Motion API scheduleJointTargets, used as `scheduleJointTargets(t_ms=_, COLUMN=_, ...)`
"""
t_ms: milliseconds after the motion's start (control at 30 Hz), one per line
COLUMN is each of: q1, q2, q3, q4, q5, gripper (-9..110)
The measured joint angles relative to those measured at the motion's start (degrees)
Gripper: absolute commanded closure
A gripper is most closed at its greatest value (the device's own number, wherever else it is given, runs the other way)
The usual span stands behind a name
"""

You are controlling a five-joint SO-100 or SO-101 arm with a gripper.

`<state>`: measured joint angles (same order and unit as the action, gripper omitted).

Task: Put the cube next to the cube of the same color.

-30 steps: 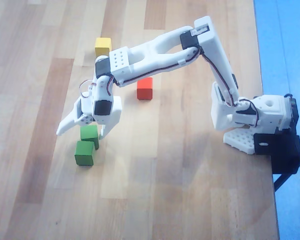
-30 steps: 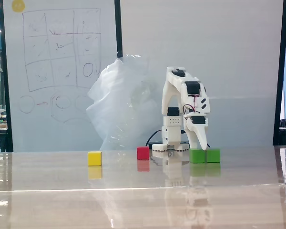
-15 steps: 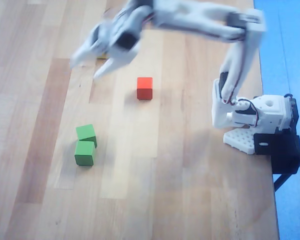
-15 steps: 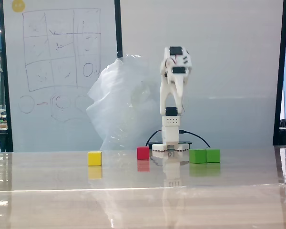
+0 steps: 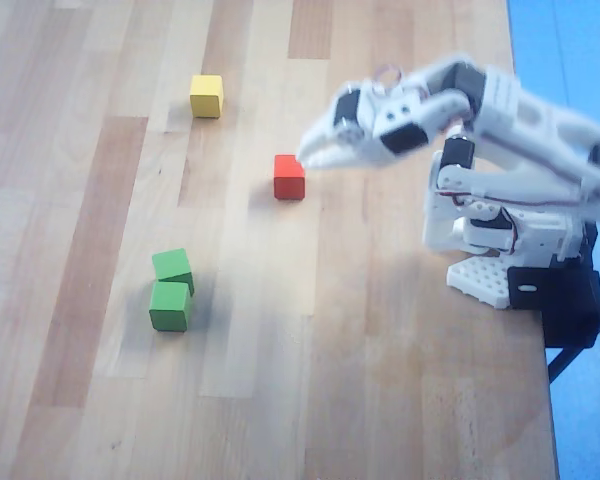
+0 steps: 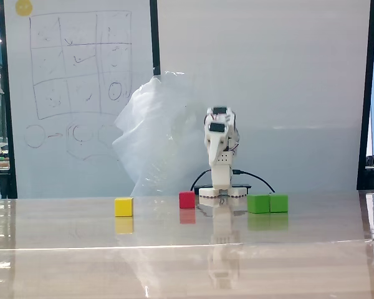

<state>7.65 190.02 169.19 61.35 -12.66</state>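
Two green cubes lie side by side and touching on the wooden table, one [image 5: 172,268] just behind the other [image 5: 170,306] in the overhead view. In the fixed view they sit right of the arm's base, one [image 6: 258,204] beside the other [image 6: 278,203]. My gripper [image 5: 308,156] hangs above the table to the right of the red cube, far from the green pair. Its jaws look shut and hold nothing. In the fixed view the gripper [image 6: 213,148] points toward the camera, raised above the table.
A red cube [image 5: 289,177] [image 6: 187,199] lies just left of the gripper tip in the overhead view. A yellow cube [image 5: 207,96] [image 6: 123,207] lies further back left. The arm's base [image 5: 490,270] stands at the table's right edge. A crumpled plastic sheet [image 6: 156,137] is behind the arm.
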Motion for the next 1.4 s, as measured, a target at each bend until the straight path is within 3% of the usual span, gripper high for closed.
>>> scheduleJointTargets(t_ms=267, q1=0.0, q2=5.9, q3=7.7, q4=7.4, q5=-3.4, gripper=101)
scheduleJointTargets(t_ms=1400, q1=0.0, q2=5.9, q3=8.2, q4=7.6, q5=-3.6, gripper=101)
